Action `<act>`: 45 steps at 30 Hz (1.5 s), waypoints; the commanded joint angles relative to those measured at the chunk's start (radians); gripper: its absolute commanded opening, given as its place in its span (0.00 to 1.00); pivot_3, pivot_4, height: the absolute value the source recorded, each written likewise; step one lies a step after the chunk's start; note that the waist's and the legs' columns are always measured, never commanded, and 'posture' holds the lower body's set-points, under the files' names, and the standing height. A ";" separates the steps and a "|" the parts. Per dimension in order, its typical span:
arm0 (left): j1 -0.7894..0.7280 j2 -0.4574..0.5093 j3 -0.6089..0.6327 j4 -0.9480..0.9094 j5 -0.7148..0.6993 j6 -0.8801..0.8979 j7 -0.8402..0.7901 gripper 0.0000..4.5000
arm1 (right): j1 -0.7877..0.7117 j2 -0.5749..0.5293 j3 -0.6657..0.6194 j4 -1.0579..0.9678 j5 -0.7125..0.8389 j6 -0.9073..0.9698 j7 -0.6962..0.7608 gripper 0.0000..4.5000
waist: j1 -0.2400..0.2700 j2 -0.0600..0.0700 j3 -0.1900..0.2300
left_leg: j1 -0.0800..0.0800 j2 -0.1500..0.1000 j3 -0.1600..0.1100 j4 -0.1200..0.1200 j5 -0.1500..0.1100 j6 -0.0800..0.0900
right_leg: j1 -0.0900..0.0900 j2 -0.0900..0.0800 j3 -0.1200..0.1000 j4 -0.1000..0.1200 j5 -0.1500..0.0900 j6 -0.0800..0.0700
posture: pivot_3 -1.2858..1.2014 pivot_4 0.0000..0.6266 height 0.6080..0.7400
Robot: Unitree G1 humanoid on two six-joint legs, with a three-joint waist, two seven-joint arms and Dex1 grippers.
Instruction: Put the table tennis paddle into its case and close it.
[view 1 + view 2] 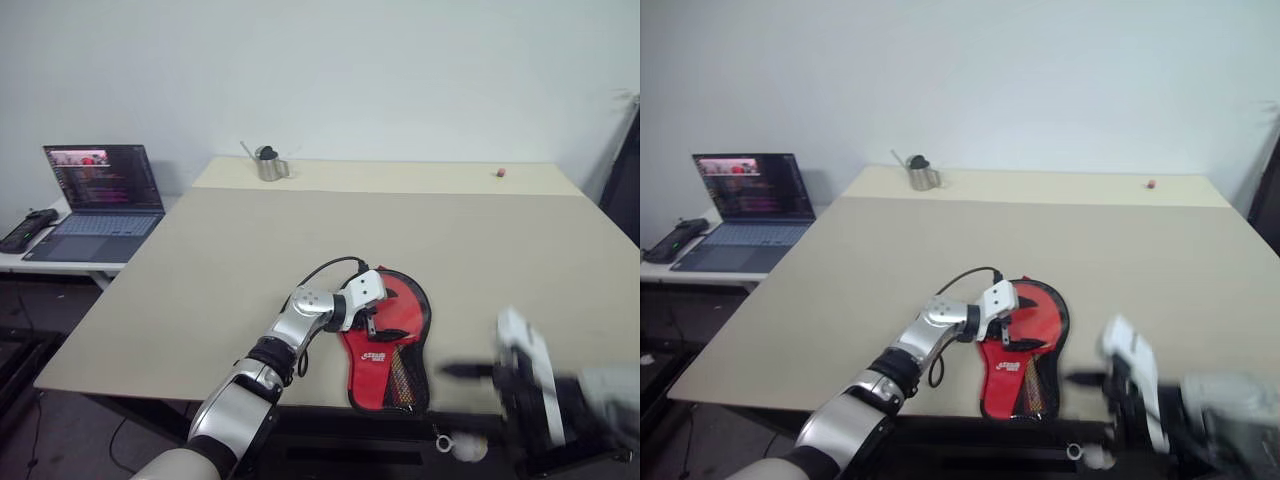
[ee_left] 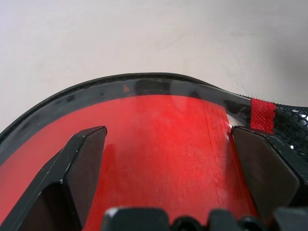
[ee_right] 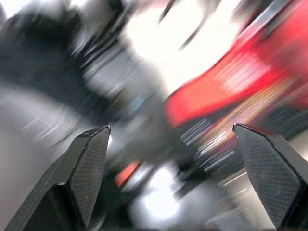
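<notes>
Case [image 1: 390, 350] lies red side up at lower centre of the head view, near the desk [image 1: 300, 230] front edge. Left gripper [image 1: 372, 318] rests over it, jaws apart; right gripper [image 1: 470, 371] (blurred, lower right) also spread. Risk: unpinned, the case may slide off during zipping.

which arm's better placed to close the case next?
Left, probably. The left gripper is open, right over the case. The right gripper, open too, sits off the table edge, clear of it.

Head pair overlooking table [image 1: 300, 230] — wrists close-in
</notes>
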 commanded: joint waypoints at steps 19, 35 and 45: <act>0.362 0.298 0.254 -0.784 -0.249 0.449 0.060 1.00 | -0.405 0.285 0.203 0.793 -0.652 -0.564 0.327 0.99 | -0.060 0.008 0.002 | -0.017 0.000 0.003 -0.015 0.003 -0.006 | -0.028 0.002 0.007 -0.005 0.003 -0.012 | 0.52 0.24 1.00; 0.530 0.359 0.424 -1.126 -0.322 0.690 0.347 1.00 | -0.563 0.258 0.171 1.209 -0.808 -0.719 0.488 0.99 | -0.056 0.009 0.003 | -0.022 -0.001 0.006 -0.015 0.003 -0.006 | -0.034 0.000 0.009 -0.004 0.003 -0.012 | 0.52 0.24 1.00; 0.493 0.368 0.398 -1.081 -0.272 0.693 0.450 1.00 | -0.592 0.207 0.148 1.242 -0.836 -0.717 0.538 0.99 | -0.061 0.009 0.003 | -0.022 0.000 0.007 -0.015 0.003 -0.007 | -0.034 0.001 0.010 -0.004 0.003 -0.012 | 0.52 0.24 1.00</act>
